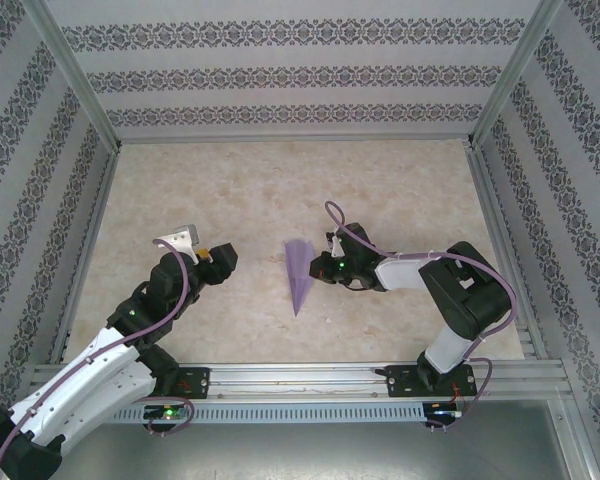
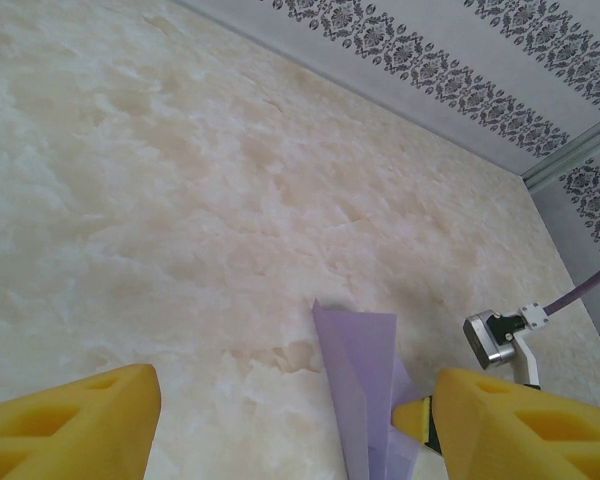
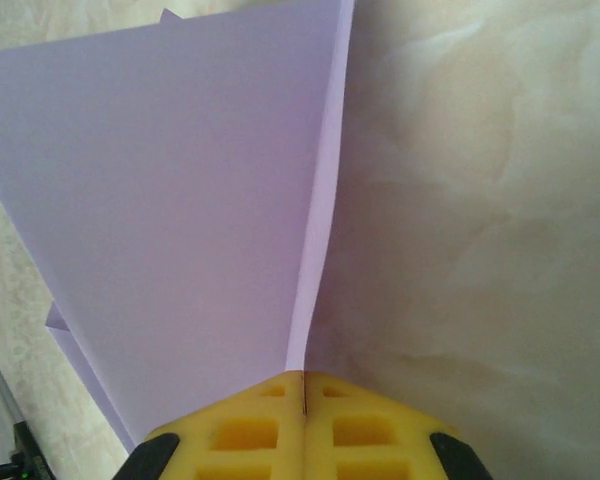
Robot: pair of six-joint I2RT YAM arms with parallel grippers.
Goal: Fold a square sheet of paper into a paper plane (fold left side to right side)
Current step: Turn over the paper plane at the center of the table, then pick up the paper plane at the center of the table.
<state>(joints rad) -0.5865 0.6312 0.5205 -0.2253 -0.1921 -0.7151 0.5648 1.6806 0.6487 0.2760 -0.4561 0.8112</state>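
Top external view: the left arm reaches forward from its base with its elbow bent. Its left end effector (image 1: 223,256) hovers high over the surface (image 1: 180,180), well apart from the paper plane (image 1: 299,276). The right arm folds sharply at the elbow and lies low, pointing leftward, with the right end effector (image 1: 318,268) at the plane's right edge.

The plane lies near the middle of the surface, between the two end effectors. It is a narrow dart with its tip toward the arm bases and its broad end toward the far wall.

In the left wrist view, the left end effector (image 2: 295,400) is spread wide and holds nothing. The broad end of the plane (image 2: 360,370) shows between its yellow fingers (image 2: 70,425).

In the right wrist view, the right end effector (image 3: 304,385) has its yellow pads (image 3: 250,435) pressed together. A raised flap of the plane (image 3: 180,200) runs straight down into the seam between them, so it is clamped on the paper.

The paper is thin, matte lavender and unmarked, with crisp straight creases and layered edges showing at the lower left. The pads are foam-like blocks with square recesses. The surface is smooth, with a beige marbled look.
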